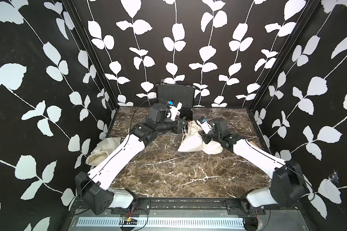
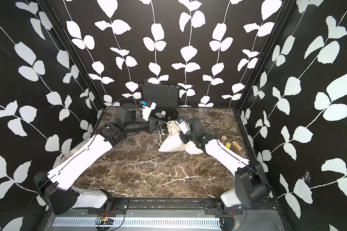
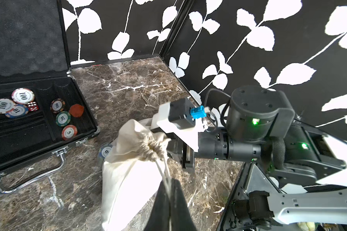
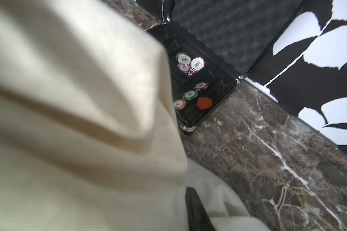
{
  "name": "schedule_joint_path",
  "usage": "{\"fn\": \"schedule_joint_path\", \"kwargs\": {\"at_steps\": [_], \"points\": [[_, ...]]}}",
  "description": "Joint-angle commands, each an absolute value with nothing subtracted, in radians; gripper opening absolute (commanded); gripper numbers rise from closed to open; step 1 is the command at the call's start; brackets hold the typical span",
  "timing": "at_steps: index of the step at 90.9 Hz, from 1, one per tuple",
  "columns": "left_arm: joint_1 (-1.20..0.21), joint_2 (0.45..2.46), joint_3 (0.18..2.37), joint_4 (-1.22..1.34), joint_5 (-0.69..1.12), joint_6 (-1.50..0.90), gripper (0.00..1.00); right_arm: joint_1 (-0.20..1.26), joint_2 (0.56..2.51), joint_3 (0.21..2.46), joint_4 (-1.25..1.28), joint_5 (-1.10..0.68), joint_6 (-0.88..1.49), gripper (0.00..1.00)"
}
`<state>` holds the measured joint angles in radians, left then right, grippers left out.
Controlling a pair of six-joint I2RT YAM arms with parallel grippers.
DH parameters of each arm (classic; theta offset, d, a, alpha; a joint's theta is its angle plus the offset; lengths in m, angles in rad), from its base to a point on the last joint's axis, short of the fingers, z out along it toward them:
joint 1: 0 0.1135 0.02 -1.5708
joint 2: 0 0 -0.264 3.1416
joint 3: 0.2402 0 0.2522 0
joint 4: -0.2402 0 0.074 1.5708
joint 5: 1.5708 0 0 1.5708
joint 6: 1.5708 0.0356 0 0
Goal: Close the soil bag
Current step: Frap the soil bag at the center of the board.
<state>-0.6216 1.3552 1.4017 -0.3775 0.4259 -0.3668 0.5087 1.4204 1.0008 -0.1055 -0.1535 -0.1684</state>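
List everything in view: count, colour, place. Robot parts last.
cream cloth drawstring soil bag: 1, cream, table centre, neck cinched.
white drawstring cord: 2 strands, white, leaving the bag's neck.
second cream cloth bag: 1, cream, left table edge, partly hidden.
black hard case: 1, black, back of table, lid open.
poker chips: several, mixed colours, in the case; one more on the table by the soil bag.
red die: 1, red, in the case.
tan wooden blocks: 2, tan, right table edge.
yellow cube: 1, yellow, between the blocks.
brown marble tabletop: 1, brown.
left tool: 1, black, shut on the cord.
right tool: 1, black, at the bag's neck; open or shut unclear.
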Motion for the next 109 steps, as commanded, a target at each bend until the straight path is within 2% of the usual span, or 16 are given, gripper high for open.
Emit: {"fn": "schedule_joint_path", "kwargs": {"at_steps": [1, 13, 25, 42, 69, 83, 100, 109], "points": [[-0.599, 1.289, 1.433, -0.244, 0.452, -0.373, 0.00, 0.522, 1.372, 0.943, -0.085, -0.118, -0.140, 0.35], [-0.599, 1.317, 1.448, -0.251, 0.478, -0.383, 0.00, 0.587, 1.297, 0.917, 0.086, -0.136, -0.100, 0.49], [-0.599, 1.333, 1.457, -0.249, 0.506, -0.394, 0.00, 0.643, 1.268, 0.911, 0.237, -0.131, -0.060, 0.57], [-0.598, 1.338, 1.457, -0.241, 0.536, -0.402, 0.00, 0.690, 1.323, 1.001, 0.310, -0.159, -0.036, 0.59], [-0.600, 1.336, 1.458, -0.259, 0.547, -0.391, 0.00, 0.712, 1.395, 1.115, 0.351, -0.199, -0.015, 0.53], [-0.599, 1.333, 1.466, -0.271, 0.553, -0.379, 0.00, 0.711, 1.413, 1.124, 0.360, -0.182, -0.036, 0.45], [-0.597, 1.306, 1.487, -0.300, 0.548, -0.353, 0.00, 0.668, 1.456, 1.145, 0.217, -0.194, -0.080, 0.15], [-0.587, 1.287, 1.509, -0.298, 0.566, -0.354, 0.00, 0.641, 1.511, 1.134, 0.098, -0.158, -0.099, 0.06]]}}
